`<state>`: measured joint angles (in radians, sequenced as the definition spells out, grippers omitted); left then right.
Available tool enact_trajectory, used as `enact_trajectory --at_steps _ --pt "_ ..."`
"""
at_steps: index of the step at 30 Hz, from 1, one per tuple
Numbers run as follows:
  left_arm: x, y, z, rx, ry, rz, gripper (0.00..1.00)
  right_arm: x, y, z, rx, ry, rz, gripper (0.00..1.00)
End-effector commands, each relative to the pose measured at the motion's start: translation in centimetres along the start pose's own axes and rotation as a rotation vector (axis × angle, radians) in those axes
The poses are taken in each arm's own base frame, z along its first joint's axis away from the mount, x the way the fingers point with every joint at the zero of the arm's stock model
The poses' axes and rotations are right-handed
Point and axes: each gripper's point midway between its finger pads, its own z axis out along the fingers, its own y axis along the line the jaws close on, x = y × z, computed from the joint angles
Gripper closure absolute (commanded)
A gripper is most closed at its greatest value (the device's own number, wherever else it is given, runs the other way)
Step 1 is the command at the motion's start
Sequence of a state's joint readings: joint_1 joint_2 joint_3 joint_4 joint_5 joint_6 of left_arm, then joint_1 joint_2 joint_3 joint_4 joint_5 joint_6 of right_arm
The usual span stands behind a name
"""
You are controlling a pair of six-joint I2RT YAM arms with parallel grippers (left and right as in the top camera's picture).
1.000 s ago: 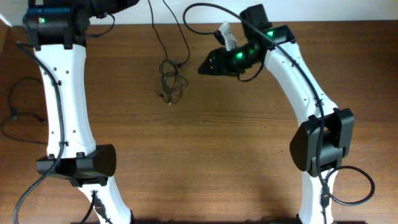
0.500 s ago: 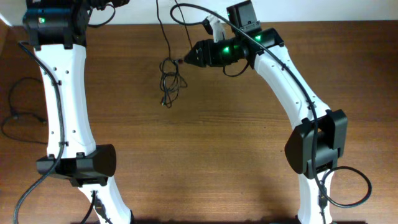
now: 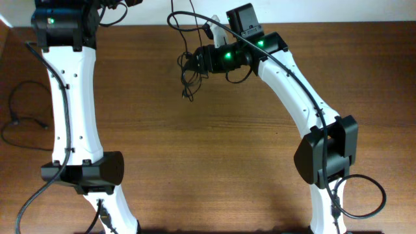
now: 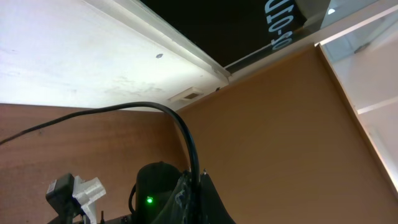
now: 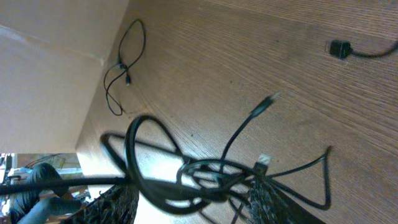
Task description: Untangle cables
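1. The cables point(image 3: 188, 77) are a small black bunch in the upper middle of the overhead picture, over the wooden table point(image 3: 214, 156).
2. The right gripper point(image 3: 195, 62) touches the top right of the bunch. In its wrist picture, its fingers point(image 5: 121, 202) sit on each side of the bunch and are still part open.
3. From that gripper, the bunch runs long and thin toward the bottom of the frame, with loose ends dangling.
4. The left gripper point(image 4: 194, 202) is only a dark shape. It is closed.
5. The left arm point(image 3: 68, 84) stands far to the left, so the right arm is nearer.
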<state>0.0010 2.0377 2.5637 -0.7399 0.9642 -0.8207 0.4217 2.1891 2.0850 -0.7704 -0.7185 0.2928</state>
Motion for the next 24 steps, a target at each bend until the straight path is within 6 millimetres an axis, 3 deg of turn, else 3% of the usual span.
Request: enact_trajectory --at_steps 1,5,10,16,20,24 --pt "0.7 -1.5 0.3 0.032 0.021 -0.007 1.00 -1.0 -1.3 -0.2 0.100 -0.047 0.070 0.42" --pt "1.4 -2.0 1.0 0.040 0.036 -0.004 1.00 -2.9 -3.7 -0.8 0.238 -0.161 0.180 0.42" --pt "1.4 -2.0 1.1 0.039 0.036 -0.009 1.00 -5.0 -3.7 -0.3 0.207 -0.263 0.303 0.42" --pt "-0.4 -0.4 1.1 -0.049 -0.073 -0.144 1.00 -6.6 -3.9 -0.3 0.209 -0.376 0.490 0.46" --pt "-2.5 1.5 0.6 -0.146 -0.218 -0.234 1.00 -6.9 -4.3 -0.6 0.225 -0.401 0.503 0.46" --pt "-3.2 2.1 0.3 -0.173 -0.263 -0.258 1.00 -7.0 -4.9 -0.8 0.255 -0.419 0.507 0.46"
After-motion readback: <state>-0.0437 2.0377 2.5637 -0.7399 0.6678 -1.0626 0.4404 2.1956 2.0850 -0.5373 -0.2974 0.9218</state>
